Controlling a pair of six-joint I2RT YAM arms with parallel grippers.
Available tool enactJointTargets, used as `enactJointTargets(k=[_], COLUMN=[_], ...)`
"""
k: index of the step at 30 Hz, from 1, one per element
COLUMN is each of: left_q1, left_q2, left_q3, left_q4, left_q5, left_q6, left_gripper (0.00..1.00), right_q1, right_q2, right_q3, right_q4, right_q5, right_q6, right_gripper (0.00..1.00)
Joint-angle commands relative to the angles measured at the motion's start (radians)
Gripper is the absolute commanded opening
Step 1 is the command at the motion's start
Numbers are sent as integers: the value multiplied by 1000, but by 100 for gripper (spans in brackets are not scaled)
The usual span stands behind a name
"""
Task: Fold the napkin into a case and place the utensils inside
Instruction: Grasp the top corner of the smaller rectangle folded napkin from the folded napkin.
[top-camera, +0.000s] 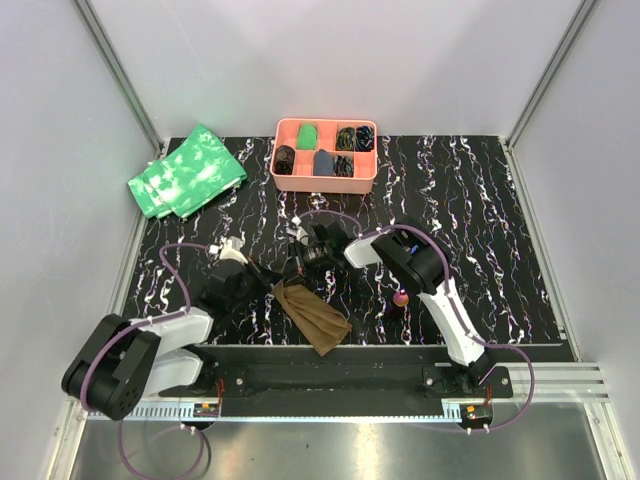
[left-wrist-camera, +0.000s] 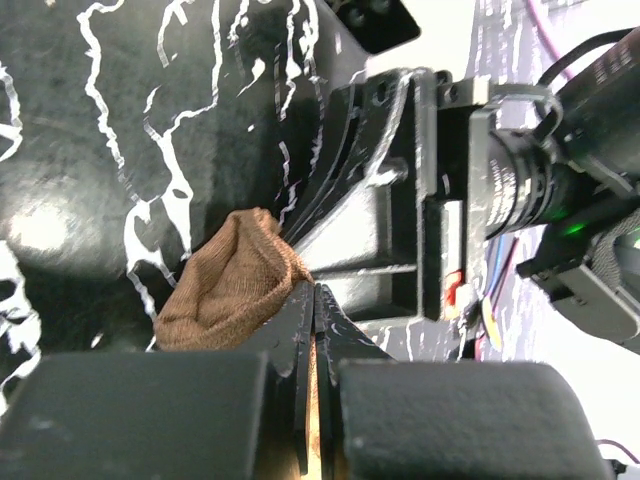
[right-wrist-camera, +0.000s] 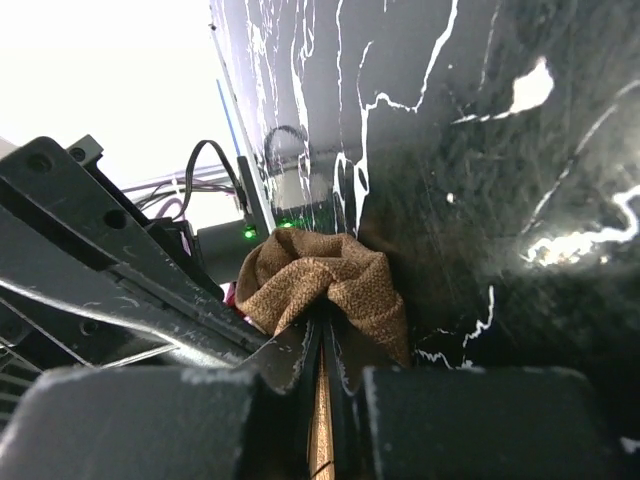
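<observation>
Napkin (top-camera: 312, 315) sits lower centre of top view, partly folded. Left gripper (left-wrist-camera: 314, 300) & right gripper (right-wrist-camera: 325, 325) each pinch its upper-left end (jaws pressed tight on it). Both shd carry it over evenly, w/ edges aligned.

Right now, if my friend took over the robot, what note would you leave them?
Left gripper: shut on the upper end of the napkin.
Right gripper: shut on that same end, close to the left one.
Napkin: a narrow brown strip on the mat, near the arms' bases.
Utensil with a pink-red end: on the mat by the right arm, outside the napkin. Others not seen.
Done: napkin looks folded into a strip.
Left: finish the case, put utensils inside.
</observation>
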Motion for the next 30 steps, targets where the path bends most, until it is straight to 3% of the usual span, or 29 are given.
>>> enactJointTargets(k=[1,11,25,26,30], left_q1=[-9,-11,-11,-11,-21], left_q2=[86,22,45,50,-36], left_q3=[-19,-19,36,42,110], left_q4=[94,-22,-75,-87,-275], left_q5=[56,-21,3,-3,-61], left_q6=[-18,22,56,65,123], left_gripper=[0,0,1,4,40], right_q1=[10,-56,-56,-56,-57], right_q2=[-22,-274,-308,-323,-407], right_q3=[-32,-118,-109,-115,-144], right_q4=[11,-185,-351,-359,-495], right_q5=[32,91,175,178,259], right_q6=[-30,-125,-242,-246,-329], right_gripper=[8,15,16,16,17])
